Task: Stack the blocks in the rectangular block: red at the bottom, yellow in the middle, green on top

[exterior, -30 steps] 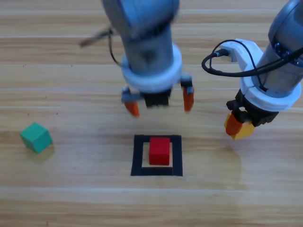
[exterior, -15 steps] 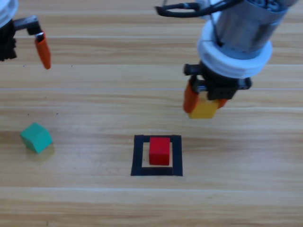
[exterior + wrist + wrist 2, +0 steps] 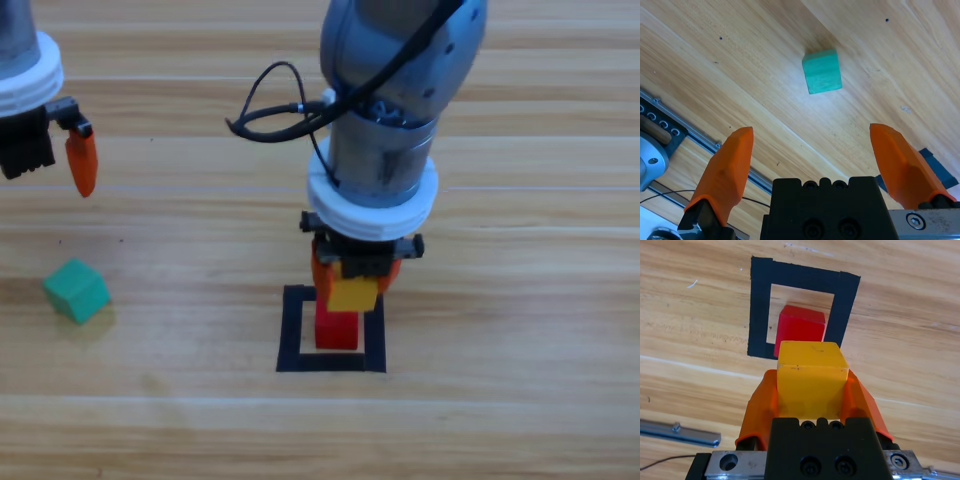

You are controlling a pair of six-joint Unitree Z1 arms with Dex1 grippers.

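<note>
Yellow cube: clamped between the orange jaws of the right gripper, held above the red cube, overlapping its 12 o'clock side in the high view.
Red cube: sits inside the black tape outline; the right wrist view shows bare wood between cube and tape.
Left gripper: jaws spread wide and empty, at 10 o'clock of the table.
Green cube: teal, matte, sharp-edged, alone on the wooden table at 9 o'clock; the left wrist view shows it beyond the spread jaws.
Right arm: near-vertical, wrist pointing straight down over the outline.
Left arm: only its wrist shows at the picture's left edge.
</note>
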